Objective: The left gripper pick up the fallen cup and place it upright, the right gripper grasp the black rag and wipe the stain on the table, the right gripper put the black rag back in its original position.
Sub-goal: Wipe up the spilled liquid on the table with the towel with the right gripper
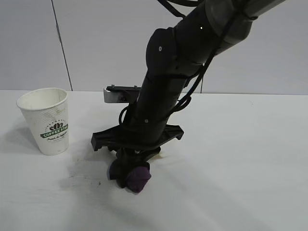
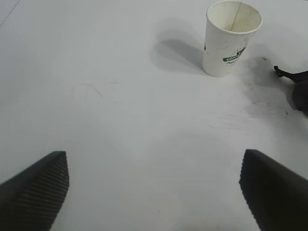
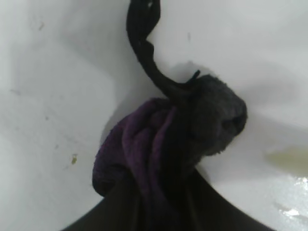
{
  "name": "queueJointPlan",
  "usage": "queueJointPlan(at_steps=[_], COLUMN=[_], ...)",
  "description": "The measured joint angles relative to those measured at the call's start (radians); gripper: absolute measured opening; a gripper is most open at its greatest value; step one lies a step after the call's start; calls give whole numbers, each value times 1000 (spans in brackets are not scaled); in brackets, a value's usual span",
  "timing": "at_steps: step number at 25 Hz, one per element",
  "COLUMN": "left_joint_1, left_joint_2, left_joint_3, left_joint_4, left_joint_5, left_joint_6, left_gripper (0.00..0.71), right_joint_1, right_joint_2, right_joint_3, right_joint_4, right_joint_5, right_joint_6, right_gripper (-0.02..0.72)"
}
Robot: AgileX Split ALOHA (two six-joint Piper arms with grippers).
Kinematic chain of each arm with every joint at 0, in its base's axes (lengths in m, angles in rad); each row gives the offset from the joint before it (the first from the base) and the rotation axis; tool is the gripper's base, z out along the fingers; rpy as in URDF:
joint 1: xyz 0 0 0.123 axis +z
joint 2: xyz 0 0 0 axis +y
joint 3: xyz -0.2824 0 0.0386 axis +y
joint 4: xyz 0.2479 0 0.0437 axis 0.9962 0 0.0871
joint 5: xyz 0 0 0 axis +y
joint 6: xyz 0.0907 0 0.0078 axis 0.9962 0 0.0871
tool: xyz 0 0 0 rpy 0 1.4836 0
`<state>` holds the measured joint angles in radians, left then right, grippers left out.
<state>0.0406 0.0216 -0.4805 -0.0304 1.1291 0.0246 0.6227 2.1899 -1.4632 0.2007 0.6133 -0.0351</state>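
two arms share the table point(image 1: 250, 159); only one is at work. the right gripper point(image 1: 131, 179) points down near the middle of the table, its fingers clamped on the rag point(image 1: 138, 177), a dark bunched cloth that looks purplish and is pressed onto the surface. the cup point(image 1: 47, 120) stands upright, well apart from the rag toward the left arm's side, so the first step appears done. the left gripper point(image 2: 154, 192) hovers over bare table with its fingers spread wide and nothing between them; the cup point(image 2: 231, 37) lies well ahead of it.

step in hand, as judged: wiping the stain. faint smears and dark specks point(image 1: 98, 183) lie just beside the rag, between it and the cup; in the right wrist view a wet pale patch point(image 3: 286, 159) shows near the rag point(image 3: 163, 149). to wipe well, the bunched cloth is best kept flat under steady downward pressure and swept across both marks, with strokes stopping short of the cup so it is not knocked over. the rag's original place cannot be told.
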Motion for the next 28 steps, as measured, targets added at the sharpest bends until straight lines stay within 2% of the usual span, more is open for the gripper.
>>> queueJointPlan(at_steps=[4,7,11,13,15,16,20,22,24,28], left_joint_1=[0,0,0,0,0,0,0,0,0,0], left_joint_2=[0,0,0,0,0,0,0,0,0,0], left_joint_3=[0,0,0,0,0,0,0,0,0,0], left_joint_4=[1,1,1,1,1,1,2,2,2,2], left_joint_5=[0,0,0,0,0,0,0,0,0,0], left_joint_6=[0,0,0,0,0,0,0,0,0,0], left_gripper=[694,694,694,694,694,694,694,694,694,694], right_joint_1=[-58,-109,-157,-168,-171,-171,-147,-108,-59,26], right_joint_2=[1,1,2,4,4,4,10,15,16,20], right_joint_3=[-37,-59,-63,-63,-63,-63,-63,-62,-62,-62], right_joint_4=[-146,-259,-376,-395,-358,-305,16,137,193,218], right_joint_5=[94,218,367,400,411,413,386,330,252,114], right_joint_6=[56,64,64,64,58,41,-136,-204,-232,-243], right_gripper=[104,104,104,104,104,104,104,104,104,104])
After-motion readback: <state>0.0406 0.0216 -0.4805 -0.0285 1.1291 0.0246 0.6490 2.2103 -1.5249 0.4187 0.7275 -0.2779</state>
